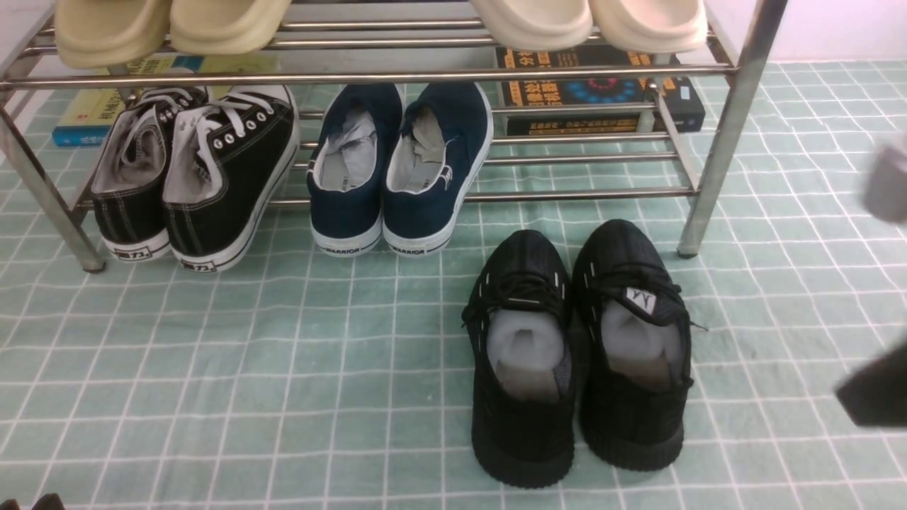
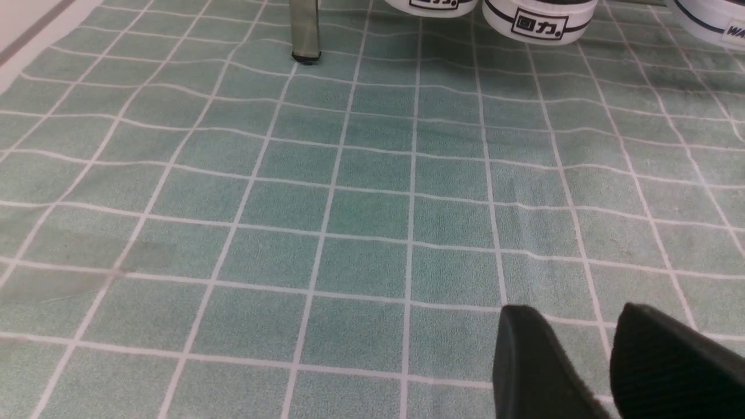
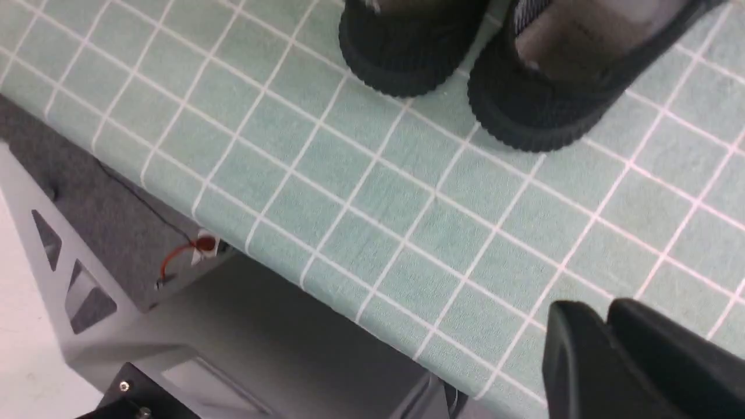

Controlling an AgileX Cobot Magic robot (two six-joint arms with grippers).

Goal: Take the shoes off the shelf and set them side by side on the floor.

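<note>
The two black mesh shoes (image 1: 521,368) (image 1: 631,354) stand side by side on the pale green floor (image 1: 283,354), toes toward the silver shelf (image 1: 723,142). White paper fills both. Their heels show in the right wrist view (image 3: 407,52) (image 3: 541,99). My right gripper (image 3: 593,308) hangs above the floor's near edge, well clear of the heels, jaws pressed together and empty. In the front view it is a dark blurred shape (image 1: 875,393) at the right edge. My left gripper (image 2: 573,314) hovers over bare floor (image 2: 349,203), fingers apart with nothing between them.
On the shelf's lower tier sit black canvas sneakers (image 1: 198,177) and navy slip-ons (image 1: 400,170). Beige slippers (image 1: 170,25) rest on the top tier. Books (image 1: 595,92) lie behind the shelf. The floor ends at a near edge (image 3: 262,256) above the grey robot base (image 3: 87,279).
</note>
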